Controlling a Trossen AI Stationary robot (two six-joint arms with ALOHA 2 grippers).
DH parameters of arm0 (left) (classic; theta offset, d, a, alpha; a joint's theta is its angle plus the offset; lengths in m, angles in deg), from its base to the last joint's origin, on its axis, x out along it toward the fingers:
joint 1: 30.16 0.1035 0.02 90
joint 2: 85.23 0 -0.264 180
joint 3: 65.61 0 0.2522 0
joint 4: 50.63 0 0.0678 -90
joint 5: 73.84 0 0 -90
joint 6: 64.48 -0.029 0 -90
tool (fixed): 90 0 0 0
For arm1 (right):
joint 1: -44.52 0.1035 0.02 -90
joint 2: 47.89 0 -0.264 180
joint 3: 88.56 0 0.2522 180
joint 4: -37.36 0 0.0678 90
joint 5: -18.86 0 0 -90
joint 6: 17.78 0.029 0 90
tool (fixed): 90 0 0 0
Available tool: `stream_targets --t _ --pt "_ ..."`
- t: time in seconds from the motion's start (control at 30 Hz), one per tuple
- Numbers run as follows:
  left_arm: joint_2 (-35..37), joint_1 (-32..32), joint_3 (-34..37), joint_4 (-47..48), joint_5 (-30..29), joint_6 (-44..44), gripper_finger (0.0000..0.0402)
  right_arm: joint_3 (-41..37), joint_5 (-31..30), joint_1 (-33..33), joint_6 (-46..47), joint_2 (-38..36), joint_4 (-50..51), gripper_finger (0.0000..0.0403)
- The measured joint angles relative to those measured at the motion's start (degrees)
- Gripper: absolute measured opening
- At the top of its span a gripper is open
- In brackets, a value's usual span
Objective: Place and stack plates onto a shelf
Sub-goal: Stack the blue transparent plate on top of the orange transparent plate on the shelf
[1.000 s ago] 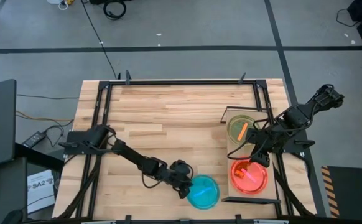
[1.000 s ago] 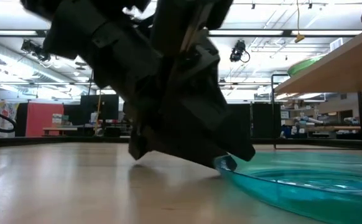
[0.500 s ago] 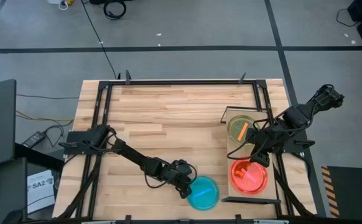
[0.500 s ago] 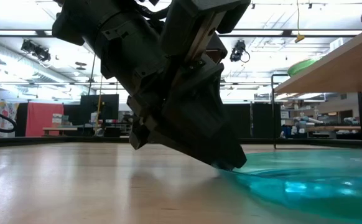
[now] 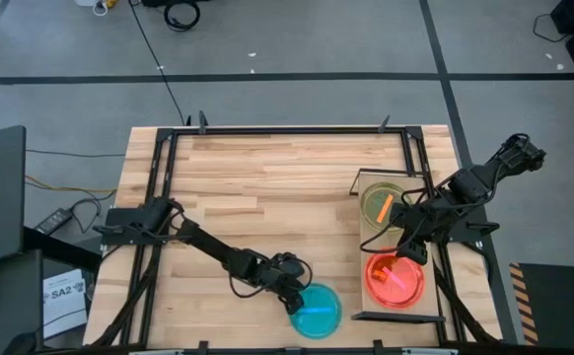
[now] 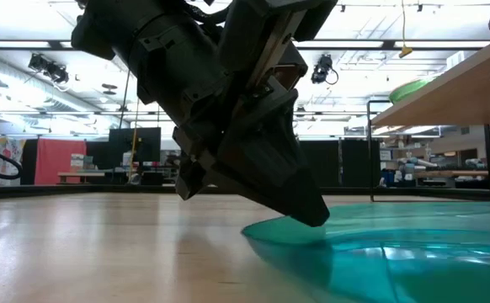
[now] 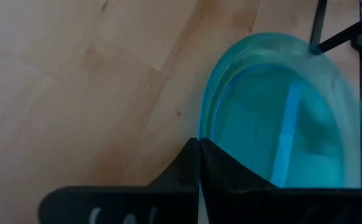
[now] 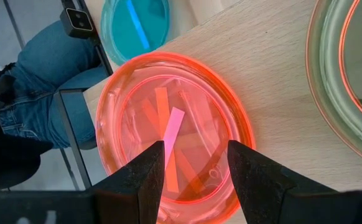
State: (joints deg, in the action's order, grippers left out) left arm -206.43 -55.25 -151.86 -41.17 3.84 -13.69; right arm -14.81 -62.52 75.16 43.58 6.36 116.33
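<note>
A teal-blue plate (image 5: 319,314) lies near the table's front edge, and my left gripper (image 5: 293,297) is shut on its left rim. In the low view the gripper (image 6: 311,219) fills the picture above the plate (image 6: 396,257). On the light-wood shelf (image 5: 370,240) at the right, a green plate (image 5: 381,202) rests on its base at the far end and an orange plate (image 5: 396,280) at the near end. My right gripper (image 5: 406,252) hangs open above the orange plate (image 8: 168,137) and touches nothing. My left gripper pinches the teal plate's rim (image 7: 203,122) on the side toward the table's left, between its two shut fingers (image 7: 180,168). The fingers slant down from the table's left. The gripped rim (image 6: 266,229) stands a little off the wood; the plate's right part lies on the table.
The shelf's black frame (image 5: 394,318) runs just right of the teal plate. A person's legs in jeans (image 8: 47,93) show beyond the table's front edge. Bare wood (image 5: 267,187) stretches across the table's middle and far part.
My left gripper has shut on the teal plate's left rim while staying in place. The plate has shifted a little toward the table's near edge, and its gripped rim has tipped up off the wood.
</note>
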Motion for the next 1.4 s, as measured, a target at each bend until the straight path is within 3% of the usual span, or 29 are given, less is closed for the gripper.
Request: stream_targets --t 0.23,0.57,0.9,1.1,1.4 --pt "3.2 1.4 0.0 2.6 -0.1 -2.5 0.0006 0.0 -0.6 0.0 0.0 0.0 0.0 0.0182" --pt "11.0 5.6 0.0 12.3 -1.9 -10.0 0.0005 0.0 -10.2 0.0 0.0 0.0 -0.1 0.0182" --pt "21.6 9.2 0.0 24.1 -9.0 -14.6 0.0005 0.0 -25.2 0.0 0.0 0.0 -4.4 0.0182" --pt "27.1 11.0 0.0 25.1 -15.6 -17.0 0.0005 0.0 -35.5 -0.5 -0.1 0.0 -9.2 0.0181" --pt "31.7 14.3 0.0 25.0 -22.0 -20.4 0.0005 0.0 -41.6 -3.5 -5.7 0.5 -15.0 0.0181"
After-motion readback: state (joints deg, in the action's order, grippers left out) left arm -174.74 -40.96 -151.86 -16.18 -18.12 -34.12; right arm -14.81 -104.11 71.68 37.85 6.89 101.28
